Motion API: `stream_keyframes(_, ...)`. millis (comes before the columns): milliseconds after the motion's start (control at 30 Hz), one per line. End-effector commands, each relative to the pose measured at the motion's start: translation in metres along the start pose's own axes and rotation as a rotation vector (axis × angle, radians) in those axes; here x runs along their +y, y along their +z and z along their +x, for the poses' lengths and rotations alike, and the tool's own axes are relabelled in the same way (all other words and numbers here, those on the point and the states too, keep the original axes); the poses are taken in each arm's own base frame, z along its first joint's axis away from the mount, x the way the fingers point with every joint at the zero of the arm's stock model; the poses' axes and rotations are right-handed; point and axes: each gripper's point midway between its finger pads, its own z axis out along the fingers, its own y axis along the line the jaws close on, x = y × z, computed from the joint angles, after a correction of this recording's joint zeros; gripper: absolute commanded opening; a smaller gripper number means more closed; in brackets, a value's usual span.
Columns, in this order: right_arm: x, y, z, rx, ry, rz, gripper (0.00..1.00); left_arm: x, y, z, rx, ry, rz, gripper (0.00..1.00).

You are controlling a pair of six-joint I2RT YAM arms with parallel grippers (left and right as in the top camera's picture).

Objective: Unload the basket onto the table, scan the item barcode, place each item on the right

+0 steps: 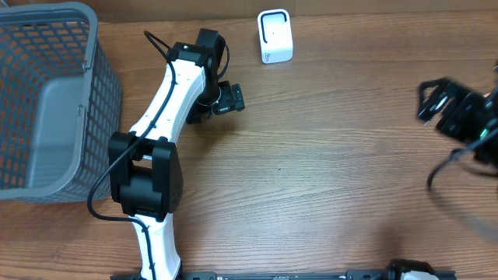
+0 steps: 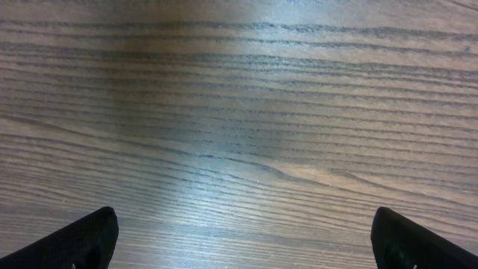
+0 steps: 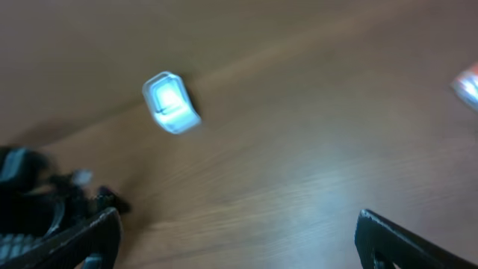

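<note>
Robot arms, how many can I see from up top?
2. The left arm reaches up from the bottom edge, beside the gray basket. The right arm is at the right edge, blurry and partly cut off. None seems hidden.

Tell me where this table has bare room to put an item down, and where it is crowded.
The widest bare part of the table is its middle, bordered by the left arm, the white scanner and the right gripper. The wood under the open left gripper is bare too. Crowded: the left side, grey basket and arm close together.
</note>
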Motion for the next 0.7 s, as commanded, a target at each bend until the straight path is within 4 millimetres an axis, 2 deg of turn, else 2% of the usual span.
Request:
stream_keyframes(0,0.003,-0.025,0.009,-0.115,-0.068,0.007,1.0,-0.002,0.004,0.002,0.01,0.002,-0.002,1.0)
stream_keyframes(100,0.001,-0.038,0.025,-0.198,-0.084,-0.034,1.0,-0.002,0.004,0.002,0.01,0.002,-0.002,1.0)
stream_keyframes(233,-0.012,-0.039,0.053,-0.255,-0.086,-0.057,1.0,-0.002,0.004,0.002,0.01,0.002,-0.002,1.0)
stream_keyframes(433,-0.03,-0.016,0.091,-0.307,-0.071,-0.083,1.0,-0.002,0.004,0.002,0.01,0.002,-0.001,1.0)
stream_keyframes(667,-0.034,0.01,0.106,-0.422,-0.059,-0.165,1.0,-0.002,0.004,0.002,0.01,0.002,-0.002,1.0)
